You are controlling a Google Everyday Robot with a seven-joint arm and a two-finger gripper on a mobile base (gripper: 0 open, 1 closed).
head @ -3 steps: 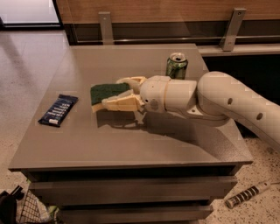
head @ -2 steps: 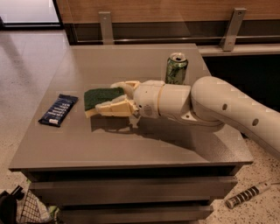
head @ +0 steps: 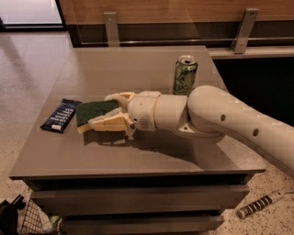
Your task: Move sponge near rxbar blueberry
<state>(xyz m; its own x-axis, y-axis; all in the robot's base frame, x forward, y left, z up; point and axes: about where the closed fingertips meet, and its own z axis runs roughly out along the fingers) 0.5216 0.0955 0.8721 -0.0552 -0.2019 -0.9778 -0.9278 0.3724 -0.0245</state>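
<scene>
On the floor below the bench's front edge lie a wire basket (head: 28, 221) on the left and a striped cylindrical tool (head: 260, 204) on the right. On the grey bench (head: 151, 158), towards its left edge, the gripper (head: 104, 111) has its jaws closed on the sponge (head: 92, 111), one finger on either side. The sponge's left end is just beside the rxbar blueberry (head: 61, 115), which lies flat by the left edge. The carrying looks nearly done; what is left, I judge, is setting down and letting go. Towards the right rear corner stands a green can (head: 184, 75), with a wood-panelled wall (head: 183, 11) behind.
</scene>
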